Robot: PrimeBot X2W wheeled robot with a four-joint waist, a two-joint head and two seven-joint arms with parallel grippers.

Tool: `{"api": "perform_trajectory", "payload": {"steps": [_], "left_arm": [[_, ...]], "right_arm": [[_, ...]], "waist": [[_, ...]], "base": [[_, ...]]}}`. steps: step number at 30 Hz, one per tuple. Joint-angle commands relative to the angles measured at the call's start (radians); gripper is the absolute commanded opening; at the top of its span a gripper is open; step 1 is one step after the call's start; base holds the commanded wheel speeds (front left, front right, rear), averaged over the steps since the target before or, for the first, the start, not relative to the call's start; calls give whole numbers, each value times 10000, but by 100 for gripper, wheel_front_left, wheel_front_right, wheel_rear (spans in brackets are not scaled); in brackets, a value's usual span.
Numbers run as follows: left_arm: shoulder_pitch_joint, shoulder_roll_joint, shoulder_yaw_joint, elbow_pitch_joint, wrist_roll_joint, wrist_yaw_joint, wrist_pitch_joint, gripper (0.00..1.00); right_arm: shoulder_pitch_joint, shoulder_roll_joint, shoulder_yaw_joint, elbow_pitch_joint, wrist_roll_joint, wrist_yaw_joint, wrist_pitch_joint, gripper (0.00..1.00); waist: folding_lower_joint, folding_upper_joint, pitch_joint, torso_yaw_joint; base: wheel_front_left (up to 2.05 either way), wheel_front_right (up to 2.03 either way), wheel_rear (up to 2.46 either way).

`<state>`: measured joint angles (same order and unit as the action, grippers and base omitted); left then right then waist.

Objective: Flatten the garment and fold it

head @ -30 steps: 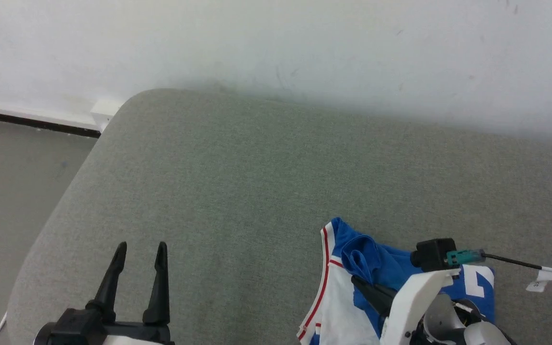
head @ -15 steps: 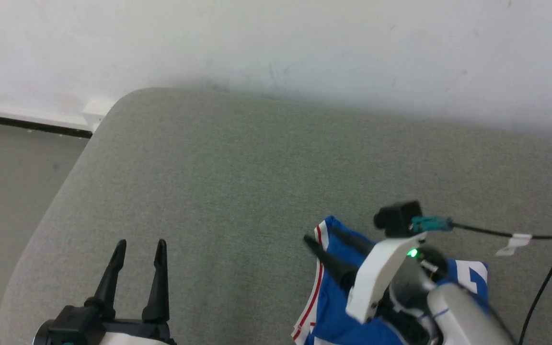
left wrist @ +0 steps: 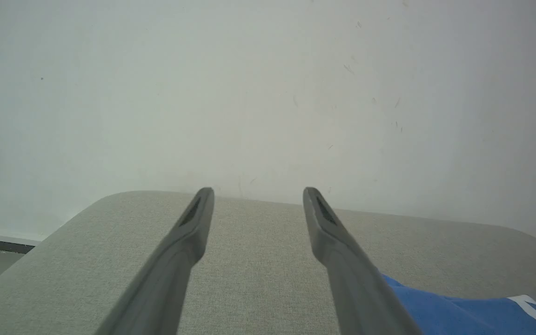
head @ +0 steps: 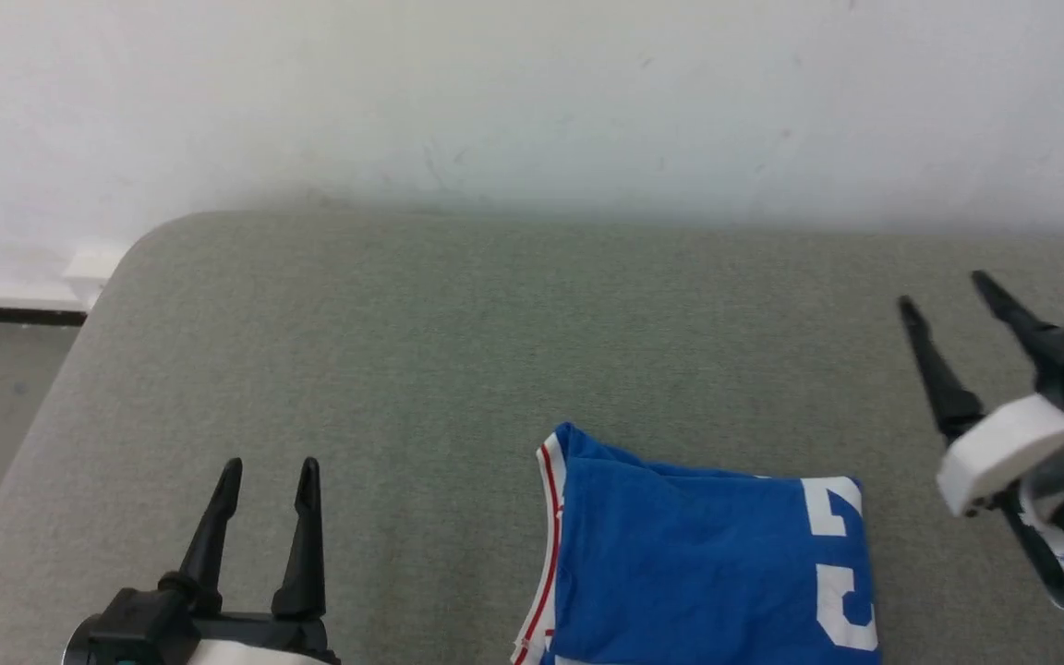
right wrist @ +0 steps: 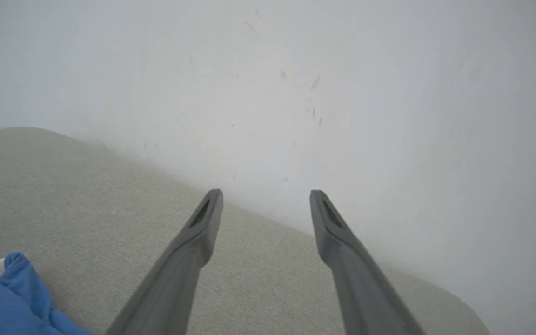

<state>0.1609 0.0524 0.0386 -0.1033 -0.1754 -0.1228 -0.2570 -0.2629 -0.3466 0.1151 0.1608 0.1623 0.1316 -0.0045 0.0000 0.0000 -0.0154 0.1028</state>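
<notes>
- On the tabletop [head: 403, 351], close to the robot, the garment [head: 698, 563] is lying folded, blue side up.
- The right gripper [head: 943, 289], beside it, and the left gripper [head: 271, 466], well apart, are hovering spread and empty.
- Its far-left corner [head: 571, 441] is puckering; a finger passing close could snag and unfold it.

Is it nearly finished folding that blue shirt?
Looks nearly done: the shirt lies in a compact, fairly flat blue block on the grey table. Nothing is in hand; the right gripper and left gripper are both open, clear of it. Left: maybe a tidy-up, though its near edge runs out of view.
</notes>
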Motion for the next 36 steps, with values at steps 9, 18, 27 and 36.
{"api": "perform_trajectory", "payload": {"steps": [9,18,27,36], "left_arm": [[-125,-22,-230,95,-124,-44,-47,100],[-139,-22,-438,247,-136,-54,-47,100],[-254,-22,-488,278,-167,-59,-47,100],[-400,-22,-501,330,-170,-67,-47,100]], "right_arm": [[2184,730,-1946,-1558,-688,-9,-1295,100],[4063,2305,-2486,-2995,-1387,-9,-2053,100],[4268,2689,-2568,-3052,-1490,-9,-2253,100],[4226,1740,-1807,-3135,-303,-9,0,100]], "waist": [[0,0,38,-693],[0,0,169,-719],[0,0,285,-609],[0,0,552,-399]], "base": [[0,0,0],[0,0,0],[0,0,0],[0,0,0]]}}
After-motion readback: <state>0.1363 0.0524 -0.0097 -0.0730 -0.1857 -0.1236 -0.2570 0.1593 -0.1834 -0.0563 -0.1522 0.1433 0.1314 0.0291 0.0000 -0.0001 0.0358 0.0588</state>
